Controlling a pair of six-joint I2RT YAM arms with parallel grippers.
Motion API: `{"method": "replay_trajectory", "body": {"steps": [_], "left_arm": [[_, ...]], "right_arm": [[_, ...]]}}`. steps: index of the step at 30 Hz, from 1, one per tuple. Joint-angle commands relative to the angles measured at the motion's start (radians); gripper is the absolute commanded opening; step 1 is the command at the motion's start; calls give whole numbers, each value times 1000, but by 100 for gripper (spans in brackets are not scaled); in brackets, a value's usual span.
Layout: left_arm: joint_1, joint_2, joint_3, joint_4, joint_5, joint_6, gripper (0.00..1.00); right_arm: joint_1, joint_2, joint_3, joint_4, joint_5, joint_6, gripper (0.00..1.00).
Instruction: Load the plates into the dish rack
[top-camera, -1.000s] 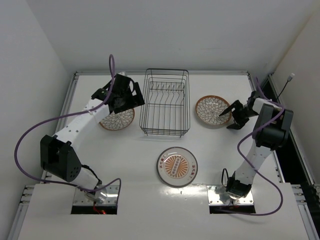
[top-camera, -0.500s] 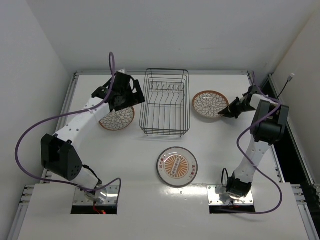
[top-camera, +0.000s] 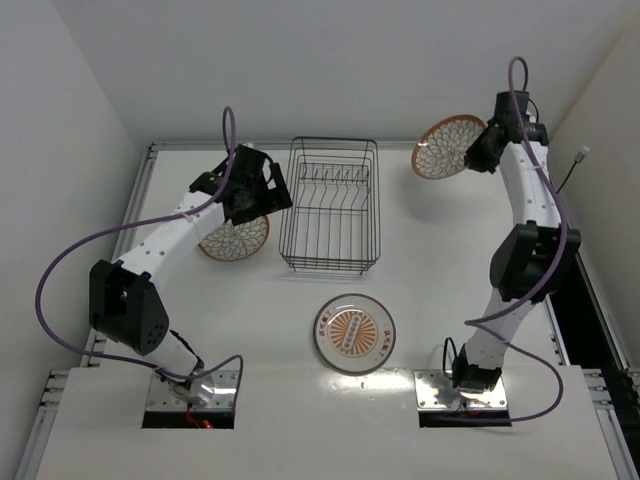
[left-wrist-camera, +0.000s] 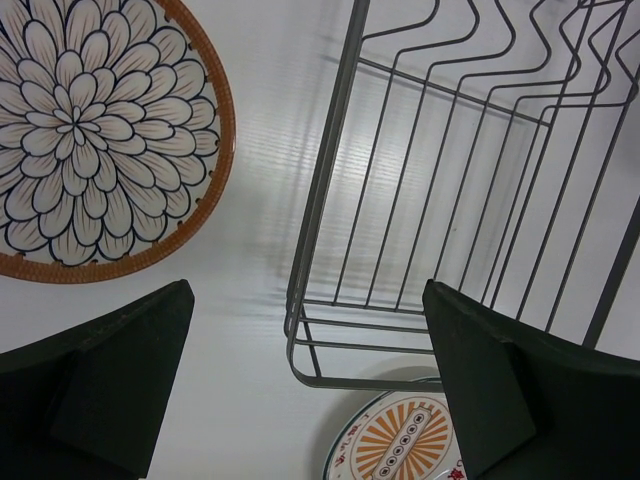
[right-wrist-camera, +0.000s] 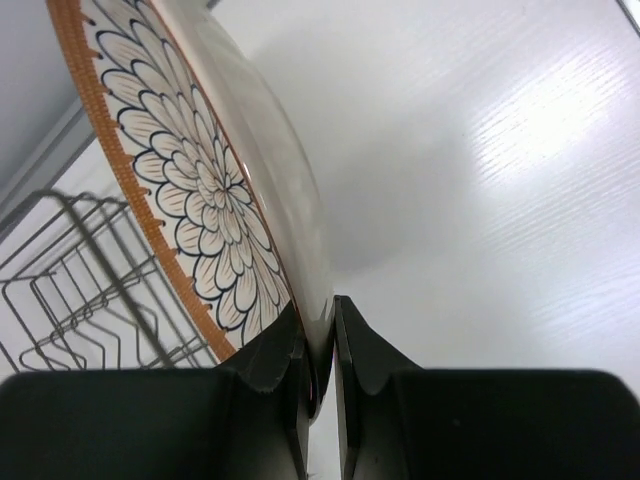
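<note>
— Where is the right tool (top-camera: 482, 148)?
— High over the far right corner of the worktop (top-camera: 430, 270), pinched shut on the rim of a brown-rimmed plate (top-camera: 447, 147). The plate is tilted on edge in the air, to the right of the dish rack (top-camera: 330, 264).
— And the left tool (left-wrist-camera: 308, 290)?
— Its jaws are spread wide and hold nothing, beside the rack's left wall. Its arm partly covers the second brown-rimmed plate (top-camera: 232, 241), which lies flat just left of the rack.
— Anything else?
— The sunburst plate (top-camera: 352, 333) lies flat in front of the rack. The marks on its rim are too small to read.
</note>
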Motion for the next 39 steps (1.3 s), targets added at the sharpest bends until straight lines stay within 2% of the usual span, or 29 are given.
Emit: {"method": "replay_trajectory", "body": {"steps": [1,8,14,23,39], "left_arm": [[10,-9,51,1,-7,-20,98],[10,-38,41,-31,-38,-40,98],[10,-69,-3,-40,-29,-58,98],[10,-110,-46,-50,-10,-58,98],[10,-130,-74,-40,13,-58,98]], "right_arm": [[154,-85,111,-49,131,-5,0],[370,-21,298,-155,349,-34,0],[481,86,429,-253,512,-45,0],[517,146,427,-263,633,-65,0],[595,270,479,-284,696,-45,0]]}}
